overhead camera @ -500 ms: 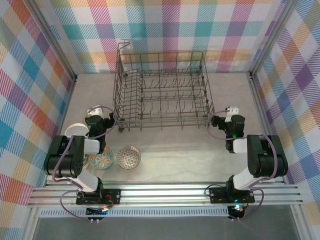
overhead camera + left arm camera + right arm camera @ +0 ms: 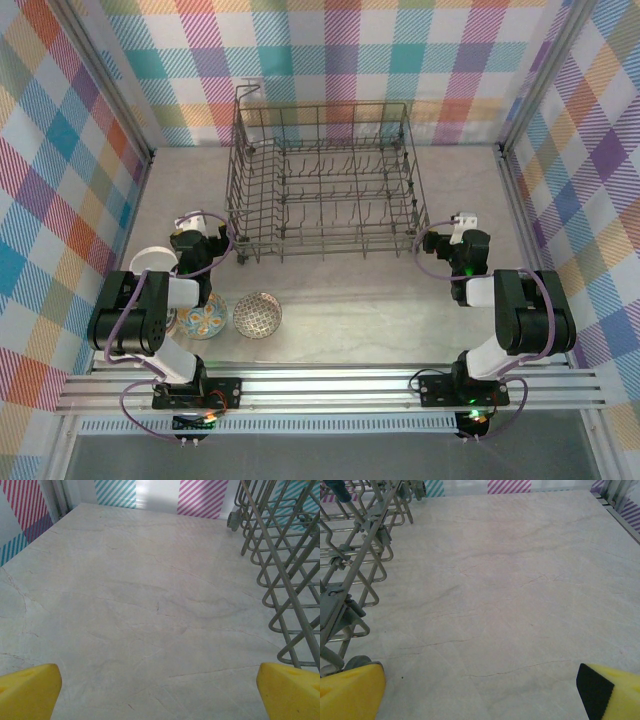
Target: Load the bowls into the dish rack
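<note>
Seen from above, the grey wire dish rack [image 2: 322, 180] stands whole at the far middle of the table [image 2: 360, 295]. Four bowls lie at the near left, all outside the rack: a plain white bowl [image 2: 150, 260], a floral bowl [image 2: 203, 322], a patterned bowl [image 2: 258, 314] and another mostly hidden under the left arm. The left arm [image 2: 135, 322] covers part of the white and floral bowls, so their rims are cut off, while the patterned bowl lies free. The left wrist view gives what the overhead cannot: the left jaws stand wide apart, their yellow fingertips [image 2: 27, 692] at the two lower corners with bare table between them, gripping nothing. The rack's side wires and a small wheel [image 2: 232, 520] run off the right edge. In the right wrist view the right jaws gape just as wide and hold nothing, their fingertips [image 2: 350, 692] at the lower corners and the rack's wires cut off at the left. The bowls lie behind the left jaws, toward that arm's base, and well apart from the right jaws. Both pairs of jaws sit just beside the rack's near corners.
</note>
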Available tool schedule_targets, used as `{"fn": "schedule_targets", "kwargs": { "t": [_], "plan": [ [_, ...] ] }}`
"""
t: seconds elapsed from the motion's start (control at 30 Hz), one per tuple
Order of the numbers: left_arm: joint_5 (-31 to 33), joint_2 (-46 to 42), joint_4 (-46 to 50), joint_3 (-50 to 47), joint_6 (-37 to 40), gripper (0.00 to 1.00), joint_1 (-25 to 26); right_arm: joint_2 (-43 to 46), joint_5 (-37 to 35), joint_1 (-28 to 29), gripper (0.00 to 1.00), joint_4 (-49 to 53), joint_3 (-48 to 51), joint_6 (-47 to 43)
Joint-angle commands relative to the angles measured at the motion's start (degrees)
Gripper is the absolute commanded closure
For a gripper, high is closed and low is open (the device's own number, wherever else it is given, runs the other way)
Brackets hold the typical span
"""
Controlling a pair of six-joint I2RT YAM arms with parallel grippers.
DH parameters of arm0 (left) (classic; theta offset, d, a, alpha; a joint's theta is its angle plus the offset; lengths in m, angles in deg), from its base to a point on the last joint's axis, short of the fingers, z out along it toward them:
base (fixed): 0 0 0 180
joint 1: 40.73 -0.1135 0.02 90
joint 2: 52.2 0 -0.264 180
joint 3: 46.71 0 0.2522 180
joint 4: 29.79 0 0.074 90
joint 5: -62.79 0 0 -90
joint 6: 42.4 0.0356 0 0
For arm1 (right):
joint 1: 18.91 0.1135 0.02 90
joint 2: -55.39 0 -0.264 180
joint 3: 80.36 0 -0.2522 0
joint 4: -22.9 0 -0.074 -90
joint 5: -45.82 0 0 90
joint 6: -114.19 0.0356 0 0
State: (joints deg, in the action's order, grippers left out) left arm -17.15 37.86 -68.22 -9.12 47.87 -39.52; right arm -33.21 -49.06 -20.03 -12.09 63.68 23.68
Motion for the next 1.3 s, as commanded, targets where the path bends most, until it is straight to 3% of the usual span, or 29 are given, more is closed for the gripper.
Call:
{"fn": "schedule_targets", "kwargs": {
  "t": [0.0, 0.37, 0.53, 0.63, 0.83, 1.0, 1.1, 1.27],
  "plan": [
    [-8.26, 0.62, 3.14, 0.01, 1.99, 0.0, 1.69, -0.17, 6.91, 1.21, 0.01, -0.82, -1.1, 0.97],
    [-9.27, 0.18, -0.77, -2.15, 2.54, 0.0, 1.69, 0.16, 6.61, 1.2, 0.01, -2.77, -0.08, 1.13],
    [-8.05, -6.71, -1.5, -5.63, 1.68, 0.0, 1.61, 6.75, 1.21, 1.21, 0.01, -5.96, 4.8, 3.15],
    [-7.13, -13.38, 5.87, -4.41, 1.45, 0.0, 1.6, 12.95, 0.74, 1.17, 0.01, 0.11, 4.29, 3.29],
    [-2.28, -31.17, 23.93, -0.12, 2.8, 0.0, 1.15, 24.61, -2.47, 1.2, 0.01, 22.5, -4.03, 5.71],
    [-1.36, -38.62, 41.57, 10.69, -1.3, 0.0, -0.11, 28.76, -4.1, 1.16, 0.01, 43.31, -13.76, 7.08],
    [-3.74, -39.38, 53.19, 19.25, -6.89, 0.0, -0.38, 29.62, -1.89, 1.21, 0.01, 52.19, -20.2, 7.23],
    [-15.82, -34.13, 67.44, 32.37, -9.85, 0.0, -0.51, 26.3, 5.92, 1.2, 0.01, 62.73, -31.11, 7.86]
  ]
}}
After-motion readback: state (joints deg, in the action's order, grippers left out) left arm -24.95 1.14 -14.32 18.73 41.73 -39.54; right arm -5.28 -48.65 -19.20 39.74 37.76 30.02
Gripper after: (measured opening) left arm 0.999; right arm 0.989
